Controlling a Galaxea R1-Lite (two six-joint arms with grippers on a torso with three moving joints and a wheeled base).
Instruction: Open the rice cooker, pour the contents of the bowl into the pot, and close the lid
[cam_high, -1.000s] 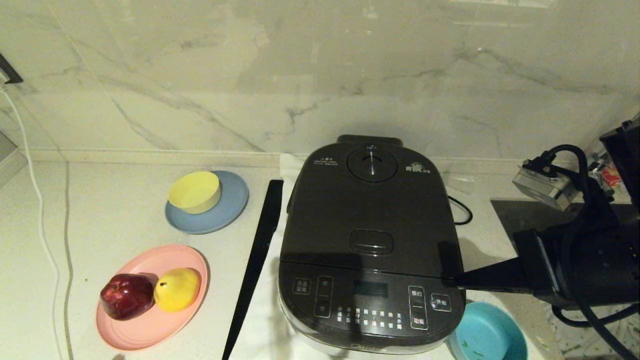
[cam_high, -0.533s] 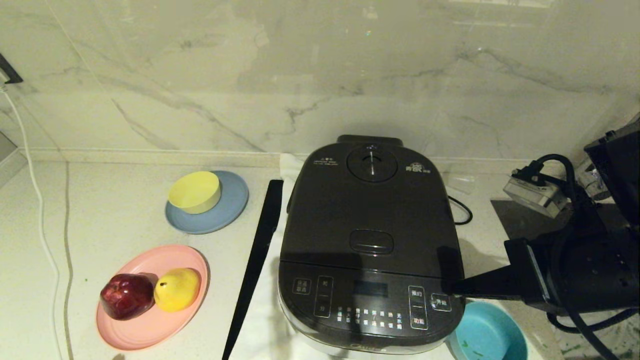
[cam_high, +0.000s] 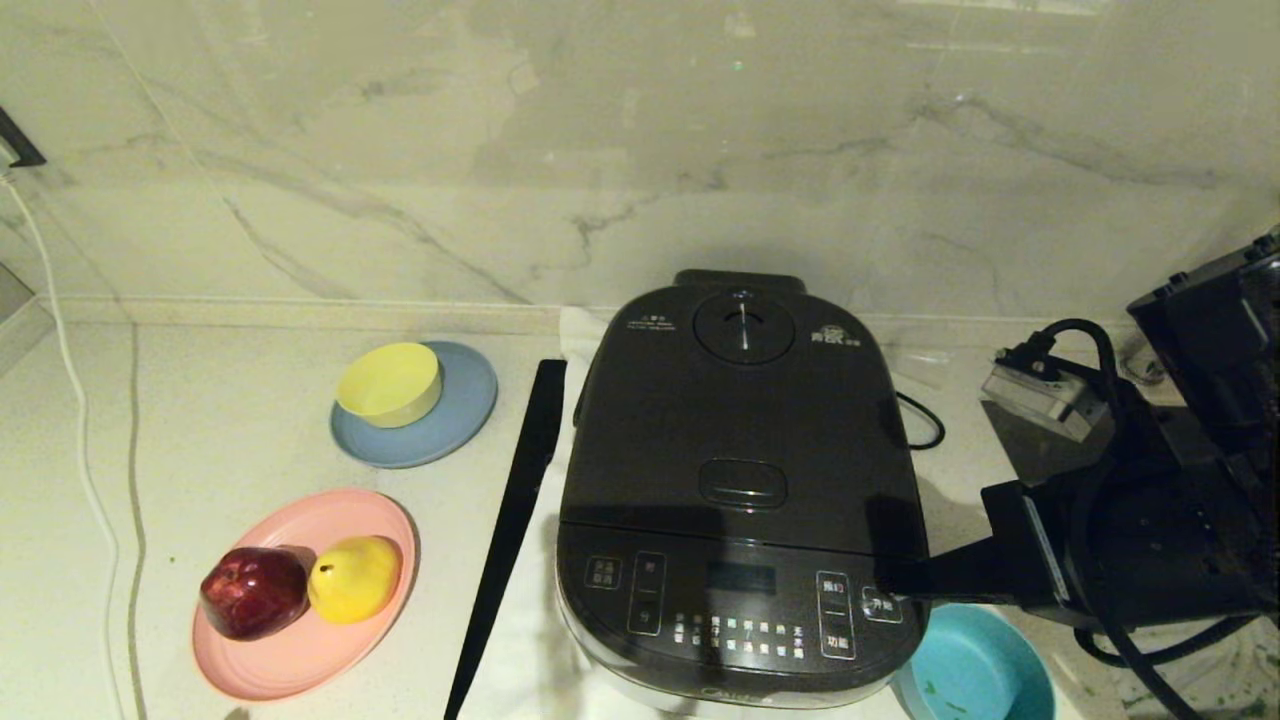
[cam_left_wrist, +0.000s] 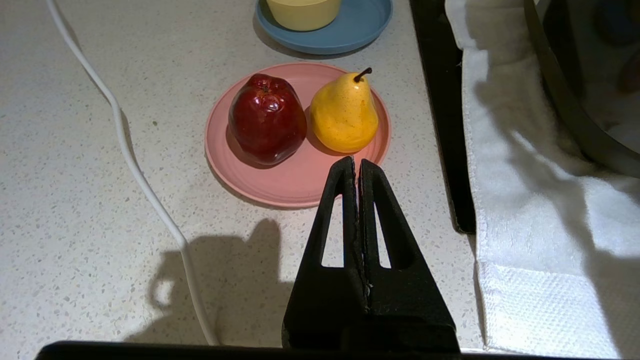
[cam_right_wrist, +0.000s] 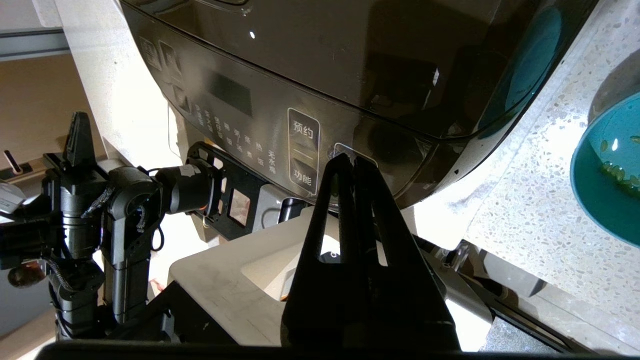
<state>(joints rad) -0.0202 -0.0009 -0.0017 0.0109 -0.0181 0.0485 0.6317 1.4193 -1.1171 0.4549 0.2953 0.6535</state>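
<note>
Marble counter (cam_high: 200, 440): lid (cam_high: 740, 420) is down. My closed right gripper (cam_high: 885, 580) hovers by the rice cooker (cam_high: 740, 600) panel; next I press the release. Left gripper (cam_left_wrist: 357, 167), closed, parked.

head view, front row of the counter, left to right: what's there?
white cable → pink plate holding red apple then yellow pear → black strip → rice cooker → right gripper, shut at the panel's right edge → teal bowl
</note>
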